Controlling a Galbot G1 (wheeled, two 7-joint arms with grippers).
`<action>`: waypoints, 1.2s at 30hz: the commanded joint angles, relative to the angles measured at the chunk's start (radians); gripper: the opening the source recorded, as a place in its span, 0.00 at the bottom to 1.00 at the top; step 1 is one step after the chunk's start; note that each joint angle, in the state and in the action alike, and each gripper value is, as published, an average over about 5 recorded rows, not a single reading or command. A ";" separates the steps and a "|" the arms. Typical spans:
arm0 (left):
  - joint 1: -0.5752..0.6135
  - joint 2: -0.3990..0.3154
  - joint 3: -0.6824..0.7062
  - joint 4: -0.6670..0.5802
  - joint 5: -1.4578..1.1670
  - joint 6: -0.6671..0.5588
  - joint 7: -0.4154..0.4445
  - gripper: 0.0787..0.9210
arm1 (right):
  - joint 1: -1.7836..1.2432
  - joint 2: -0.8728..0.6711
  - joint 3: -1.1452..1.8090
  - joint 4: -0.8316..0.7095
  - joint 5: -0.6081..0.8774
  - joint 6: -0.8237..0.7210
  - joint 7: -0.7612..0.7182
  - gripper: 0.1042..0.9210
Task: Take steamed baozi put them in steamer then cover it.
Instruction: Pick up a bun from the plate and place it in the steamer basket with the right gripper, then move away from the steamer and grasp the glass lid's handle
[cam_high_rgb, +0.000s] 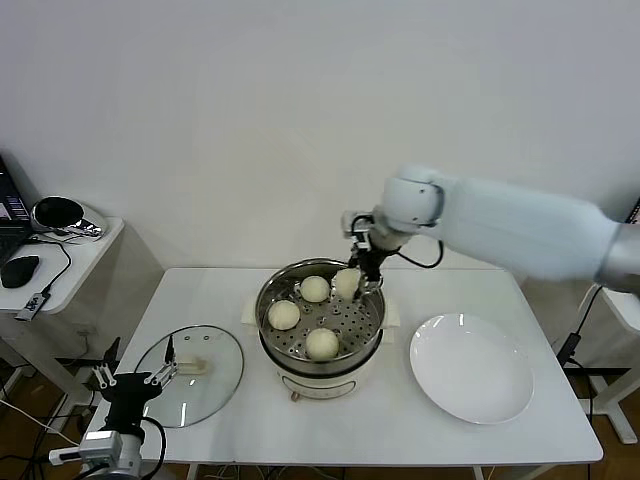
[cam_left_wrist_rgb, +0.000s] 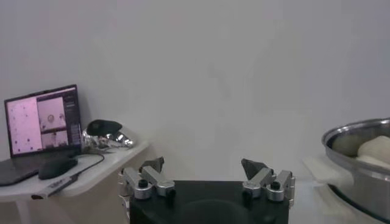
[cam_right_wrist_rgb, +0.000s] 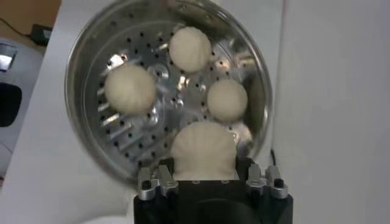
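Right gripper (cam_high_rgb: 356, 283) pinches the fourth baozi (cam_high_rgb: 347, 283) over the steamer (cam_high_rgb: 320, 360), at the tray's 1 o'clock edge.

Seen from the right wrist, the fingers press on either side of that pleated bun (cam_right_wrist_rgb: 203, 150), which sits at or just above the perforated tray (cam_right_wrist_rgb: 137, 131); I cannot tell whether it touches. Three more baozi lie inside the pot: one at 11 o'clock (cam_high_rgb: 314, 288), one at 9 o'clock (cam_high_rgb: 283, 314), one at 6 o'clock (cam_high_rgb: 321, 343). The glass cover (cam_high_rgb: 190, 375) lies flat on the white table (cam_high_rgb: 400, 430) at the steamer's 8 o'clock, handle (cam_high_rgb: 193, 367) up. A bare white plate (cam_high_rgb: 471, 367) sits at the steamer's 3 o'clock. The left gripper (cam_high_rgb: 133, 378) hangs spread wide at the table's near-left corner, beside the cover, holding nothing.
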 joint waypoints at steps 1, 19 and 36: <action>0.001 0.002 -0.005 0.000 -0.004 -0.001 0.001 0.88 | -0.089 0.133 -0.032 -0.109 -0.013 -0.062 0.030 0.63; 0.001 -0.002 -0.001 -0.004 -0.002 0.001 0.001 0.88 | -0.098 0.071 -0.009 -0.095 -0.095 -0.033 -0.006 0.79; -0.010 0.003 0.002 0.008 -0.003 0.002 0.001 0.88 | -0.182 -0.390 0.224 0.332 -0.025 0.104 0.315 0.88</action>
